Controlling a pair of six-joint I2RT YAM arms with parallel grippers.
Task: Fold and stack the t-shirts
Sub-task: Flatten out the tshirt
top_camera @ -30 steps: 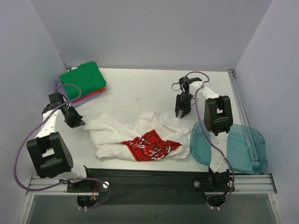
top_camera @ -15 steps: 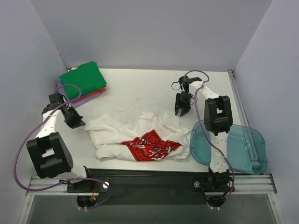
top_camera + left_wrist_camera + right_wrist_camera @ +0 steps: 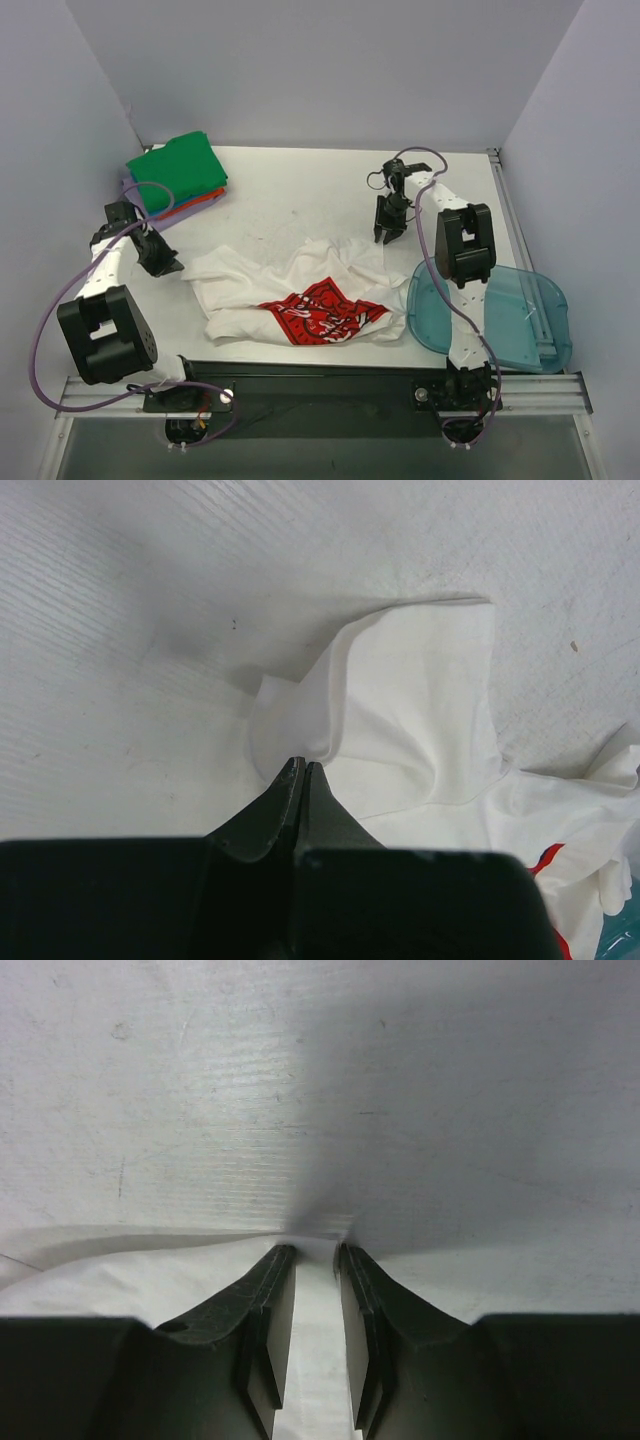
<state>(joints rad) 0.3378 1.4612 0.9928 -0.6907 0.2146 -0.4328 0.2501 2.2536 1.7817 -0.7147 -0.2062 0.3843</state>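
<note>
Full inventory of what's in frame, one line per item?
white shirt: 1, white with red logo, crumpled, mid-table
folded shirts: 1 stack, green on top, red-orange and lavender edges below, far-left corner
bin: 1, translucent blue, near-right edge
table: 1, white, under everything
left claw: 1, black, shut, tips at the white shirt's left edge
right claw: 1, black, closing on a raised fold at the white shirt's far-right corner

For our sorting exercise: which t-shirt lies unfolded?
The white t-shirt with the red logo, crumpled mid-table; the others sit folded in the stack at far left.
</note>
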